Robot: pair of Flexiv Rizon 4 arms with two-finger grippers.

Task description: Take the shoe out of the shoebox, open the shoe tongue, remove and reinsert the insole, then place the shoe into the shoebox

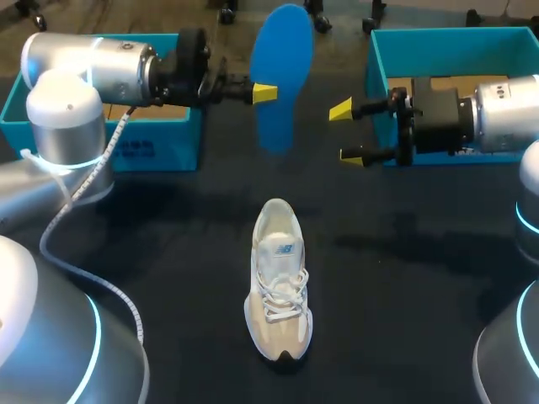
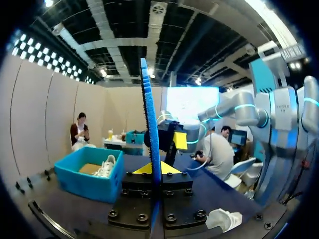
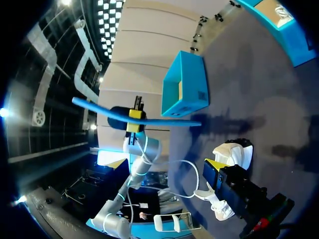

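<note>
Nearest the robot, one pale sneaker (image 1: pixel 278 282) sits on its sole on the dark table (image 1: pixel 404 295). Its long axis runs near to far, toe toward the robot and heel away. Past it, raised above the table, the left gripper (image 2: pixel 152 169) pinches one blue insole (image 1: pixel 282 76) around mid-length, a finger on each face. The insole stands on end, long axis vertical, one thin edge facing the right gripper (image 1: pixel 346 132). That gripper is level with the insole and just apart from it, its fingers spread wide and holding nothing. Farthest back are two blue boxes: the left shoebox (image 1: pixel 126 135) beneath the left arm (image 1: pixel 93 63) and the right shoebox (image 1: pixel 455 46) behind the right arm (image 1: pixel 505 114).
</note>
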